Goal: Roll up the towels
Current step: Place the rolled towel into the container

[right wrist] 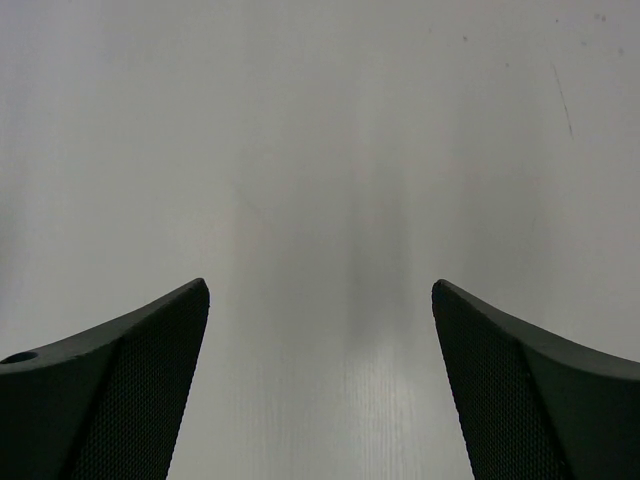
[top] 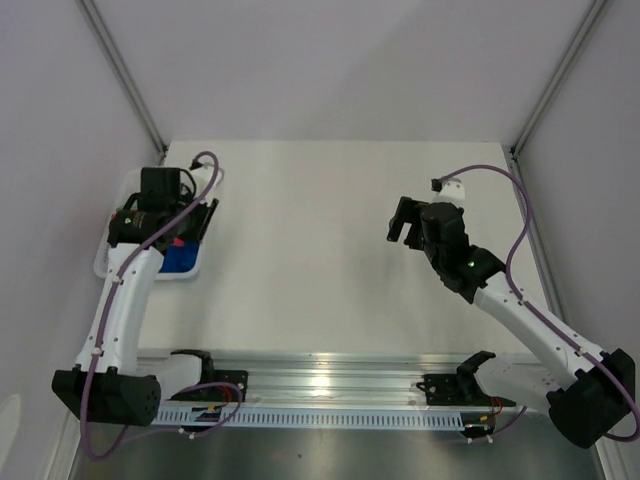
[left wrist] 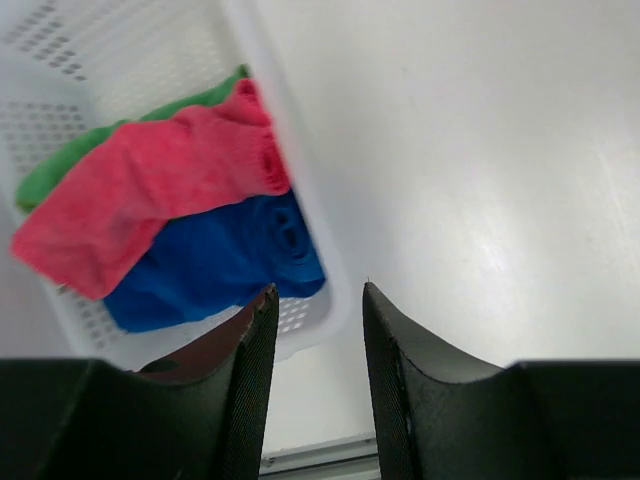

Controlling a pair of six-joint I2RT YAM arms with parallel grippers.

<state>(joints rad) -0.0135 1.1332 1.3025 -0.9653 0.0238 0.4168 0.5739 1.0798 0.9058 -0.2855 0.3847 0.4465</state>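
Top external view: the basket (top: 108, 262) sits at the left edge of the table (top: 320, 300). The left gripper (top: 197, 218) hangs over it, and the arm hides most of what lies inside. From here only a patch of the blue towel (top: 183, 260) and a sliver of red show in the basket. The right gripper (top: 404, 222) is well apart from the basket, out over bare table towards the opposite side.

The left wrist view shows what the arm covers from above. All three towels lie in the basket. The green towel (left wrist: 60, 165) is against the mesh wall. The pink-red towel (left wrist: 150, 190) lies across it and overlaps the blue towel, which rests against the basket wall nearest the open table. The pink-red and blue towels each show a curled end towards that wall. The left fingers (left wrist: 250, 380) stand partly apart above the basket's rim, with nothing between them.

The right wrist view shows only table. Its fingers (right wrist: 130, 380) are spread wide and grip nothing.
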